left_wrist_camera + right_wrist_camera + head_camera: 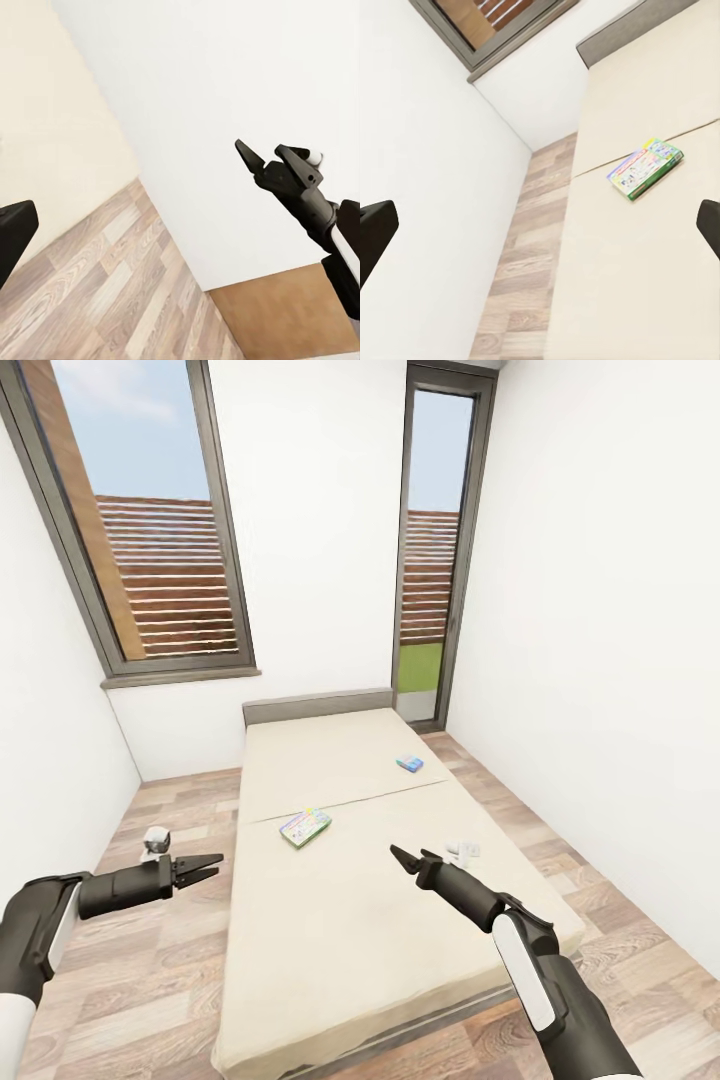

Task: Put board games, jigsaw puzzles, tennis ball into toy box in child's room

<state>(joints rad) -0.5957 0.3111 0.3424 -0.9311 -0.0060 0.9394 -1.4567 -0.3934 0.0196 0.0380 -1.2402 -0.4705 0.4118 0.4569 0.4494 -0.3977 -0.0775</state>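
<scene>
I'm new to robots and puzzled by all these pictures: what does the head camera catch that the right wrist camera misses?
Head view alone: the small blue board game near the headboard, the tall glass door, and both arms with the left pincer and right pincer open.

Right wrist view alone: nothing new, merely a closer look.

Shared: the beige bed, the green-edged board game lying on it, the wood floor and the window.

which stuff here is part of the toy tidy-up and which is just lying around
Part of the job:
- green-edged board game on the bed
- small blue board game, farther up the bed near the headboard
- left gripper and right gripper, both open and empty

Just lying about:
- nothing in view
</scene>
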